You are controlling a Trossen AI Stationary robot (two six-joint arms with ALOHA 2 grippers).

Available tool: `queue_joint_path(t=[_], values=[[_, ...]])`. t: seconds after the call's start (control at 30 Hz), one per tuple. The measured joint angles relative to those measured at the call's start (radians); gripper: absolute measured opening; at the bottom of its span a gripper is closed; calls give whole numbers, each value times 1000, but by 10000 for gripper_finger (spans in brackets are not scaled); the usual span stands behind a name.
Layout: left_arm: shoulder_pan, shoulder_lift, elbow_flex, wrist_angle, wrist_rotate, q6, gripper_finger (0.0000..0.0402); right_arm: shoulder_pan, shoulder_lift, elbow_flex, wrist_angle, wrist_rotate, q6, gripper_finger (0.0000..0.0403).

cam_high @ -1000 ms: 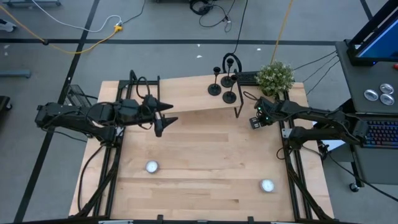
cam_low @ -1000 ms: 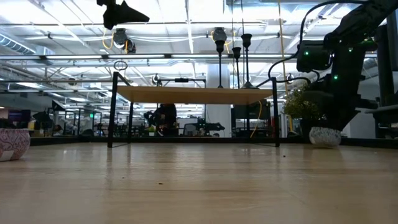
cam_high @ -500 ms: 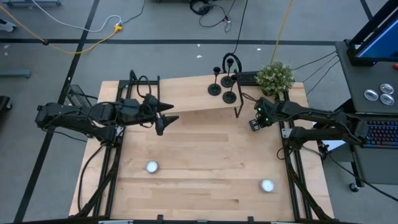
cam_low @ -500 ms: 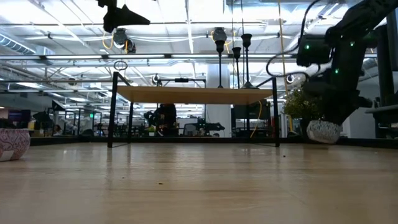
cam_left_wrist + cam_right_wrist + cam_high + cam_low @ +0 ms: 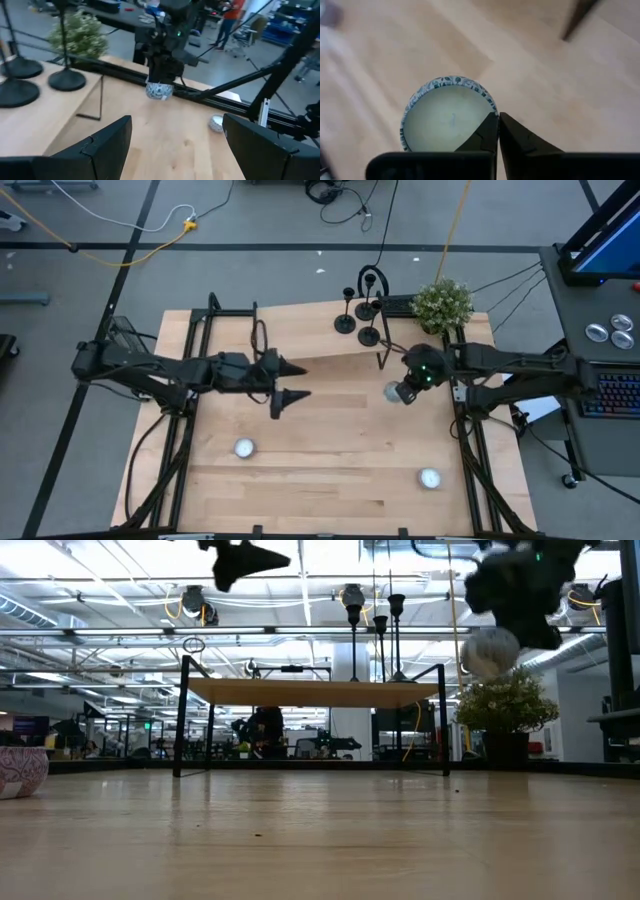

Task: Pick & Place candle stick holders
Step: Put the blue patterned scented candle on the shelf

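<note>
Three holders point(image 5: 356, 317) stand on the raised shelf point(image 5: 310, 335). The right tool point(image 5: 398, 391), clenched on a patterned pot's point(image 5: 393, 392) rim, has lifted it above the surface point(image 5: 330, 450). The left tool point(image 5: 293, 382), fingers spread and empty, has moved inward.

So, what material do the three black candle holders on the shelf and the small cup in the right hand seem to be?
The three matte-black candle stick holders, with disc bases and thin stems, look like painted metal: dull, uniform and without glare. The small round patterned cup pinched at its rim by the right hand looks like glazed ceramic, white with blue-green print, though coated tin is possible.
</note>
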Motion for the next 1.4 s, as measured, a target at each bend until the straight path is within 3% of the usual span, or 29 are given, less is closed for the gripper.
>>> queue_joint_path(t=[0.33,0.67,0.93,1.2,1.4], values=[[-2,177,0,220,168,25,319,176,196,206,2,27,19,0],[-2,317,100,221,304,28,319,234,377,346,45,2,-51,0],[-2,389,134,219,310,19,319,278,410,396,156,23,-67,0],[-2,451,137,223,329,-77,319,302,411,396,159,28,-36,0],[-1,507,207,212,370,-83,320,304,411,396,170,26,-18,0]])
